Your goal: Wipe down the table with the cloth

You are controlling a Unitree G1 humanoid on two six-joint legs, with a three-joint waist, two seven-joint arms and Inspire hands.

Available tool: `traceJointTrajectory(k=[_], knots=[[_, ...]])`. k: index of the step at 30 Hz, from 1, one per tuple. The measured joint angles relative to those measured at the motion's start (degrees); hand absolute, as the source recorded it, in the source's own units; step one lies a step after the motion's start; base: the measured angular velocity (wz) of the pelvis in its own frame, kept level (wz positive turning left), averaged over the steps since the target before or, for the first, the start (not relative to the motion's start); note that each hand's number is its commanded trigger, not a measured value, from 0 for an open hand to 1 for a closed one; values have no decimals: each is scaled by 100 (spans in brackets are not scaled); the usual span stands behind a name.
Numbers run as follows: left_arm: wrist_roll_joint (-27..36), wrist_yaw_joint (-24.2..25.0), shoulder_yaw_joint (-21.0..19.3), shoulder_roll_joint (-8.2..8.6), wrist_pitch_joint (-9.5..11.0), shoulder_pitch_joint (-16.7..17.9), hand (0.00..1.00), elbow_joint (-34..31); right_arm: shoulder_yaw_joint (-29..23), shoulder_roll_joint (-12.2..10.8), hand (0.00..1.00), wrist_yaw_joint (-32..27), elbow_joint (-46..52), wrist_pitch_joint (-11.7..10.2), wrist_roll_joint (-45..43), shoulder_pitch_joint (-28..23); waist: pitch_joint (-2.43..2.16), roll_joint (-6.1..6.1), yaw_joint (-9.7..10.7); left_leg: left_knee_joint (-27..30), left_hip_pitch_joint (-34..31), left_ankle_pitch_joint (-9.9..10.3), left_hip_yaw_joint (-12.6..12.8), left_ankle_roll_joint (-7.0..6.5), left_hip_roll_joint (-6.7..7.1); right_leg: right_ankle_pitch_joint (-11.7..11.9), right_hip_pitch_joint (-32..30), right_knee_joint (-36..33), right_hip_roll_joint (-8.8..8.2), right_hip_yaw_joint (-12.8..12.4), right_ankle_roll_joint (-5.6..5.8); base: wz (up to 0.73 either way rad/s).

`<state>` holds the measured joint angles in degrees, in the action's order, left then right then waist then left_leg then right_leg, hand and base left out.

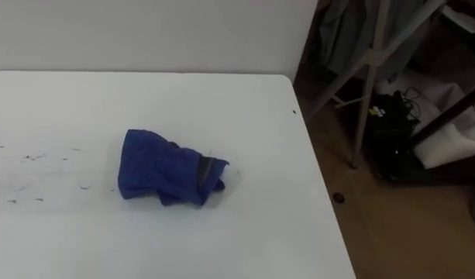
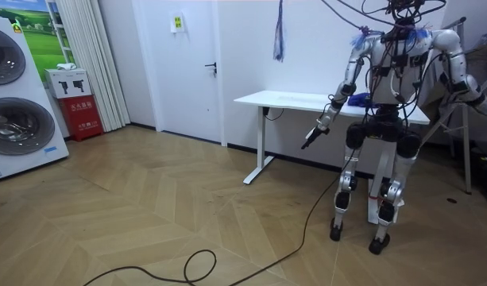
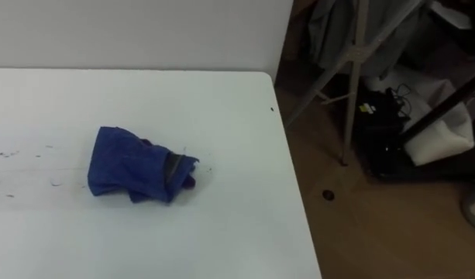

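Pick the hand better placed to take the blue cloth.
Probably the left. The blue cloth lies left of centre before the robot, specks farther left on the table; the left hand hangs low before the table, the right arm is held out past the table's end.

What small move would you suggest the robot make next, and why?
Probably reach the left hand to the blue cloth and take hold of it: the cloth lies crumpled and untouched on the table, dark specks sit to its left, and that hand hangs beside the table.
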<state>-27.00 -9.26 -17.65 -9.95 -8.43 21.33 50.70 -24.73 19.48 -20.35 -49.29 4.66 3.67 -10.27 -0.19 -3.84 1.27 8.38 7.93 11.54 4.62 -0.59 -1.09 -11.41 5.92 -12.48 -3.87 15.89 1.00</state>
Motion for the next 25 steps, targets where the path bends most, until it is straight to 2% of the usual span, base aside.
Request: traceJointTrajectory(k=[2,4,5,7,11,12,16,18,21,25], knots=[[-15,-2,69,3,-33,-12,0,0,238,-37,0,107,-529,14,206,-85,8,43,4,10,32,15,-15,-1,1,-1,56,35,8,2,5,3],[-17,0,206,32,-39,-13,0,72,558,-237,0,261,-1110,47,227,-226,11,93,-17,44,79,67,-25,7,-10,-1,142,85,32,-8,12,0],[-17,11,220,56,-45,-11,0,105,584,-303,0,311,-1191,65,228,-257,-5,129,-16,44,87,76,-31,6,-10,-2,155,90,33,-4,14,-4],[-20,11,273,130,-98,-26,0,268,914,-518,0,465,-1600,170,204,-338,-8,229,-6,24,173,85,-33,1,-3,-17,228,88,32,-6,32,0],[-17,-3,350,282,-155,-27,0,413,1601,-768,0,677,-1920,289,-400,-378,7,328,-47,35,175,88,-63,1,10,-24,236,87,18,7,40,1],[-15,-1,486,295,-187,-50,0,408,1821,-824,0,703,-1932,337,-573,-368,8,332,-82,36,171,87,-62,0,15,-26,230,79,15,5,44,0],[-24,3,1026,338,-300,-111,0,411,2468,-881,0,750,-1925,477,-1392,-84,11,348,-289,36,173,88,-78,-4,30,-28,238,86,3,5,47,2],[-65,5,1154,373,-314,-162,0,448,2672,-880,0,757,-1918,471,-1649,70,14,347,-354,39,173,87,-96,-5,36,-28,223,86,1,11,47,6],[-77,5,1425,390,-339,-188,0,454,2908,-883,0,797,-1906,464,-1815,316,19,356,-364,32,151,87,-208,-6,56,-44,229,95,-16,112,70,15],[-78,14,1453,443,-472,-175,0,440,3041,-929,0,863,-1805,480,-1887,316,20,354,-415,40,134,86,-305,-8,77,-57,333,169,-24,203,89,14]])
